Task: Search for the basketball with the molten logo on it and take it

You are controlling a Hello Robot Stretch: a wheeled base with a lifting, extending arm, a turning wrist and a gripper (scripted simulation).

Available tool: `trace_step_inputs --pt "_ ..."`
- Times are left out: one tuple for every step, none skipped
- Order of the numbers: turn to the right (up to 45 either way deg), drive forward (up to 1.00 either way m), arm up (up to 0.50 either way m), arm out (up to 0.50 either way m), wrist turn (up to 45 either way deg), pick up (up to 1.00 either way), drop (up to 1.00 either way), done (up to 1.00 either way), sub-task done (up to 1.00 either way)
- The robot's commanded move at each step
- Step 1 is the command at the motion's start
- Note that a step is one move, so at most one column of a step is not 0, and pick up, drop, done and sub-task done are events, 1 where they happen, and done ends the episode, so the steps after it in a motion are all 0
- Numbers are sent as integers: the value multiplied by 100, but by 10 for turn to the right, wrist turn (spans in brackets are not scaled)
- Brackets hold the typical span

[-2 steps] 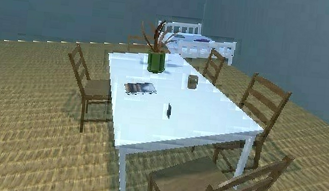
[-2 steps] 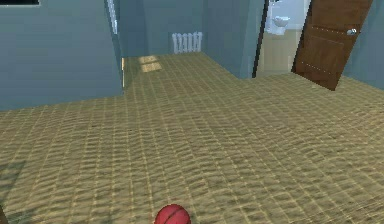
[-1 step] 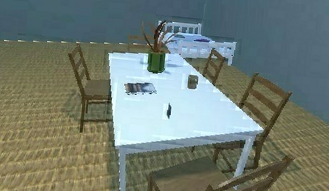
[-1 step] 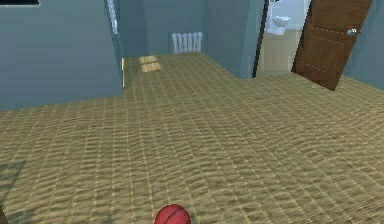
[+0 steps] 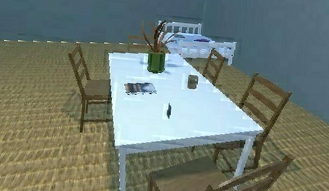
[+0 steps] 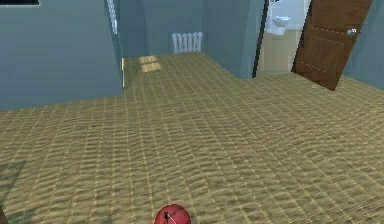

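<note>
A red ball (image 6: 172, 215) lies cut off at the arm side view's bottom edge. The tool's state cannot be told.

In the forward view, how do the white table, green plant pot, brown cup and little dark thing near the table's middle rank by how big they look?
1. white table
2. green plant pot
3. brown cup
4. little dark thing, though it stands nearer the camera

Nothing of the robot's own body visible from either camera.
</note>
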Motion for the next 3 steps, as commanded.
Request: trace_step_inputs --pt "0 0 0 0 180 0 0 0 0" --pt "0 0 -30 0 0 0 0 0 0" --pt "0 0 0 0 0 100 0 0 0"
